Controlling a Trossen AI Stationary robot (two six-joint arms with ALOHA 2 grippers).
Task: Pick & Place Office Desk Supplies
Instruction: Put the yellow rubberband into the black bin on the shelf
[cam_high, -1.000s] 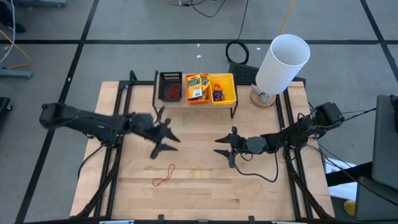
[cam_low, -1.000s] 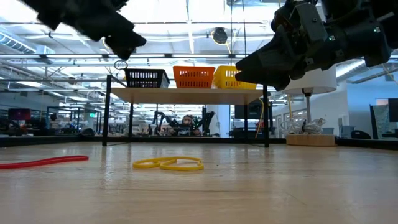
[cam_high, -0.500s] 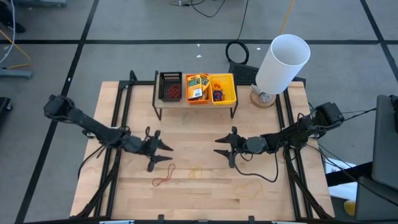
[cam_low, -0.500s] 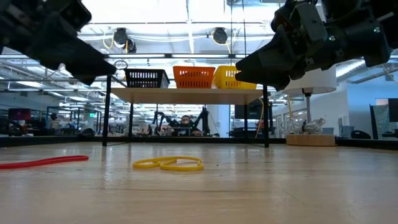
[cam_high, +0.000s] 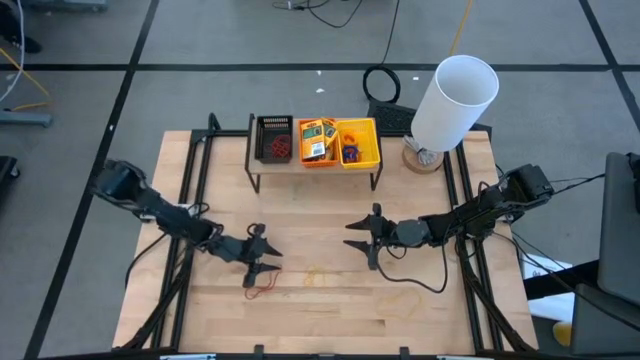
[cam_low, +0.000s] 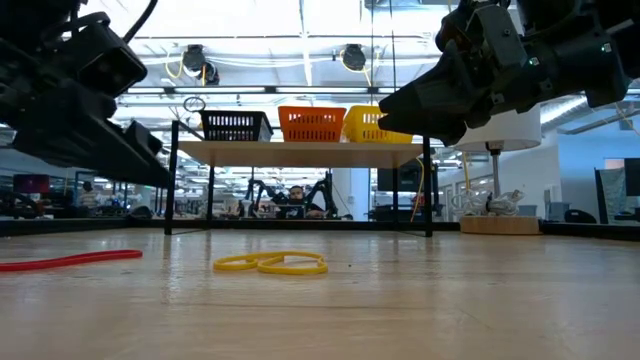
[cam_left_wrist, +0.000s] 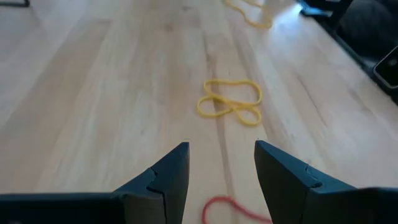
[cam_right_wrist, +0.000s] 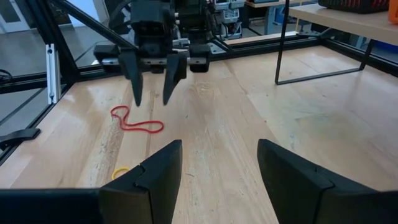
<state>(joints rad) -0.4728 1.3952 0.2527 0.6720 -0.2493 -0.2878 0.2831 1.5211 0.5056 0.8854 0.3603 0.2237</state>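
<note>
From above, the left end effector (cam_high: 262, 268) hangs spread just above the red band (cam_high: 262, 287) on the worktop (cam_high: 330, 310); the right end effector (cam_high: 362, 240) waits released at three o'clock. Left wrist: the yellow band (cam_left_wrist: 230, 102) lies ahead, apart from the red band.

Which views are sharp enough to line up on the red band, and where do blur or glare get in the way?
Right wrist view: thin red rubber-band loop sharp under the open left gripper. Left wrist view: only its edge shows; twisted yellow rubber-band loop crisp. Low view: foreground wood soft, ceiling lights glare behind the bins. High view: evenly lit, band tiny.
</note>
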